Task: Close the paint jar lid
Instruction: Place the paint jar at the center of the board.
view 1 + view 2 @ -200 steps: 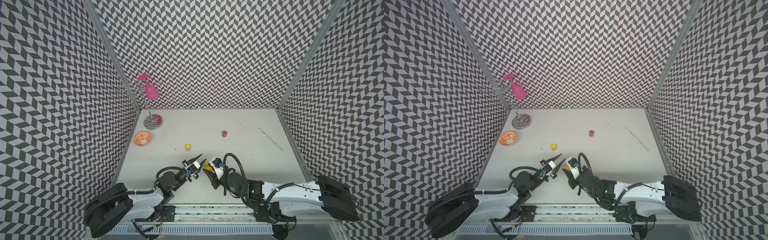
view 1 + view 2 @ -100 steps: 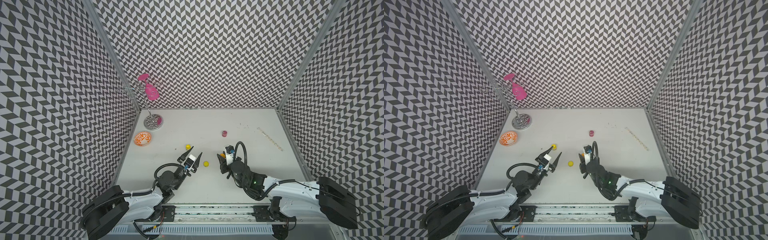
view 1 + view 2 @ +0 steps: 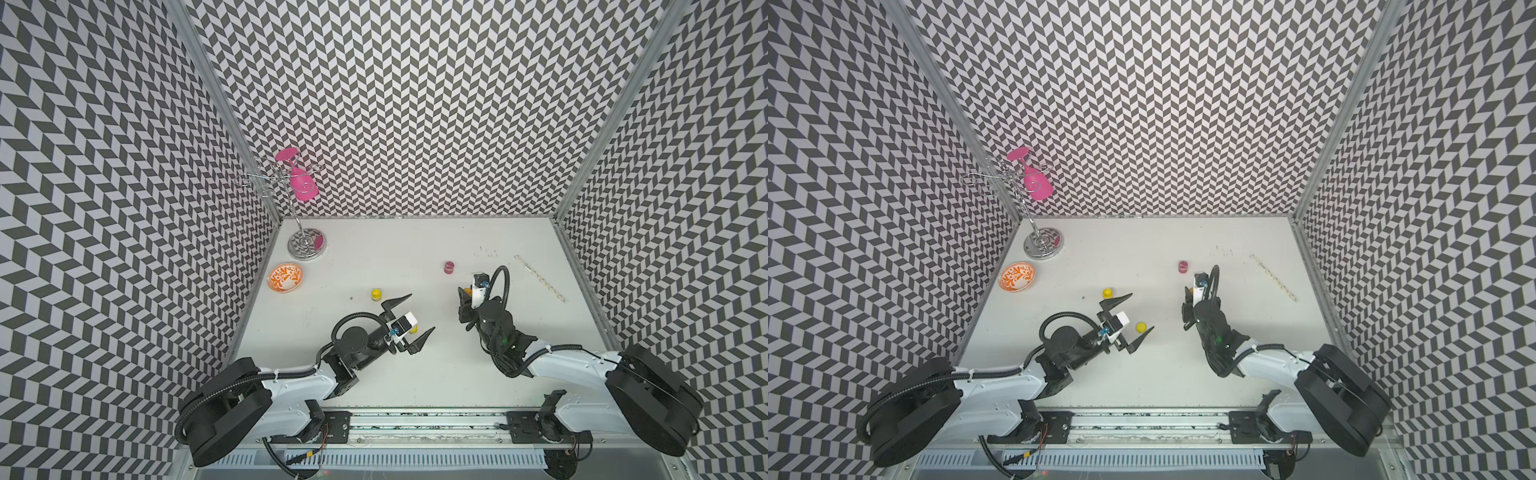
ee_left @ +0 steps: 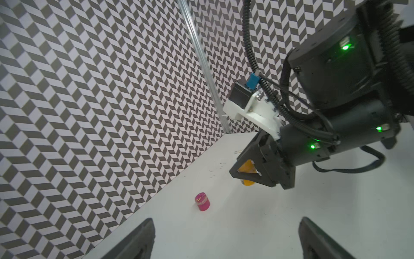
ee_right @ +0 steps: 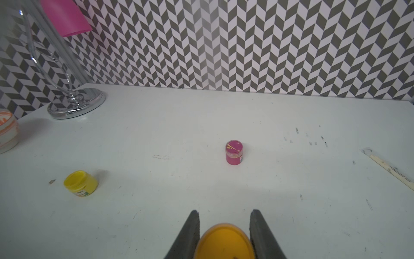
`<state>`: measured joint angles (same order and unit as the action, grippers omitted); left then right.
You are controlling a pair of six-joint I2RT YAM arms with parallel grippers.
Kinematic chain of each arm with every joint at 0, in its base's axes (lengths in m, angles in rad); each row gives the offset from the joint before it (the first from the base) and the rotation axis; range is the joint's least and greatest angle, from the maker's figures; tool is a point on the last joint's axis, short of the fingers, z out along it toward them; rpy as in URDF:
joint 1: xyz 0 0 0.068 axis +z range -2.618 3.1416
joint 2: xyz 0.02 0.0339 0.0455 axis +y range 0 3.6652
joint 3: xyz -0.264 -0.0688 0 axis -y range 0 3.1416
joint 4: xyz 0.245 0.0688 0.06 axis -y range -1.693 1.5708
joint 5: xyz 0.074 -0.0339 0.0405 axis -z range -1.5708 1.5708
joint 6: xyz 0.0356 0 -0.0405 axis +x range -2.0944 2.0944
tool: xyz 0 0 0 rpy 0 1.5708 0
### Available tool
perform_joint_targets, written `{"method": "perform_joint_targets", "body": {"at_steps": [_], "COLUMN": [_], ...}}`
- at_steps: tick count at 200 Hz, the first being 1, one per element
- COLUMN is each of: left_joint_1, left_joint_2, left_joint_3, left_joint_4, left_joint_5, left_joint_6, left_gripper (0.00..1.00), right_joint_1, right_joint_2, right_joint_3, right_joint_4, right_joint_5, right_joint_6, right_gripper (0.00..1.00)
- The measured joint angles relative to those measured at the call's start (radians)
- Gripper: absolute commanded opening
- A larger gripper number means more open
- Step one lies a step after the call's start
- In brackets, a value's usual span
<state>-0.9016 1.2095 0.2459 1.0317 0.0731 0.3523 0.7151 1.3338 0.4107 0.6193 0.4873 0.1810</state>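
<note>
In both top views the left hand (image 3: 422, 311) (image 3: 1142, 311) hangs over the near middle of the white counter (image 3: 436, 374) with its fingers spread wide and nothing between them. A small yellow round piece (image 3: 412, 329) (image 3: 1141, 327) lies on the counter just beside one finger. The right hand (image 3: 464, 296) is pressed in on an orange paint jar (image 3: 468, 290) toward the counter's right half, near a pink jar (image 3: 448, 267) and apart from it. A yellow jar (image 3: 376, 294) stands beyond the left hand. An orange-and-white bowl (image 3: 284, 278) and a chrome rack (image 3: 306, 245) carrying a pink glass (image 3: 302, 187) sit at the far left, and a pale thin stick (image 3: 540, 278) lies at the right edge. In the left wrist view the two dark fingers (image 4: 136, 242) stand far apart over bare counter. Beyond them are the pink jar (image 4: 202, 201) and the right hand with the orange paint jar (image 4: 247, 167) low over the counter; whether the jar touches it I cannot tell. In the right wrist view the fingers (image 5: 192, 228) pinch the orange paint jar (image 5: 224, 242) from both sides. The pink jar (image 5: 234, 152) is straight ahead, with the yellow jar (image 5: 80, 182) and the rack base (image 5: 76, 103) off to one side.
</note>
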Motion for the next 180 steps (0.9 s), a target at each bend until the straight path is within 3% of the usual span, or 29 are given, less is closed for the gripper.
{"method": "perform_joint_targets", "body": {"at_steps": [76,123,180], "left_joint_1": [0.0,0.0,0.0], "left_joint_2": [0.009,0.04,0.032], "left_joint_3": [0.05,0.074,0.074], "left_joint_4": [-0.107,-0.144,-0.145], "left_joint_5": [0.017,0.014,0.003], "left_joint_6": [-0.014,-0.014,-0.019], "left_gripper": [1.0,1.0,1.0], "right_joint_1": [-0.064,-0.103,-0.103], "right_joint_2": [0.354,0.502,0.599], "right_joint_3": [0.111,0.254,0.259], "right_joint_4": [0.146,0.159,0.203], "right_joint_5": [-0.082,-0.134,-0.143], "right_joint_6": [-0.003,0.011,0.031], "right_gripper": [0.02,0.03,0.03]}}
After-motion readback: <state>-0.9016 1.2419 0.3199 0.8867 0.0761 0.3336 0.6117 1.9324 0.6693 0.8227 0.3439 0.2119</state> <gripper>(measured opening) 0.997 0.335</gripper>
